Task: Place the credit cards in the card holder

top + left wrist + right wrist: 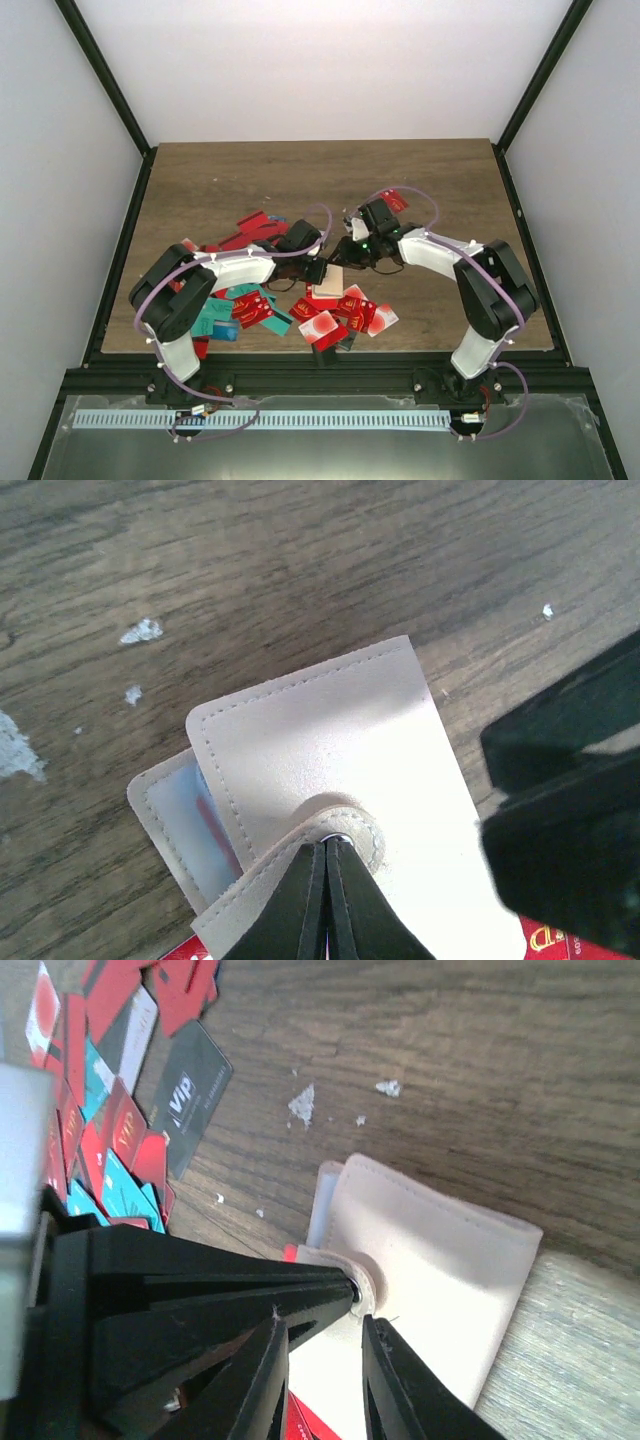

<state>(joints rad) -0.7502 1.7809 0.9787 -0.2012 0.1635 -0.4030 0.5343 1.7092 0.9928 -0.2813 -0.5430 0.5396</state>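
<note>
Wrist views: left gripper [326,852] clamps card holder [330,740] tab, right gripper [328,1330] ajar, empty; overhead unclear.

Overhead looks down at table [440,190]; close wrist views apparently share card holder [330,750]

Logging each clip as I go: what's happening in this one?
The left gripper is shut on the snap tab of the beige card holder, which lies on the wooden table. The right gripper hovers close beside it, jaws slightly apart, with nothing held between them. The credit cards lie loose in a heap near the arms, so most of the filling is not yet done.
</note>
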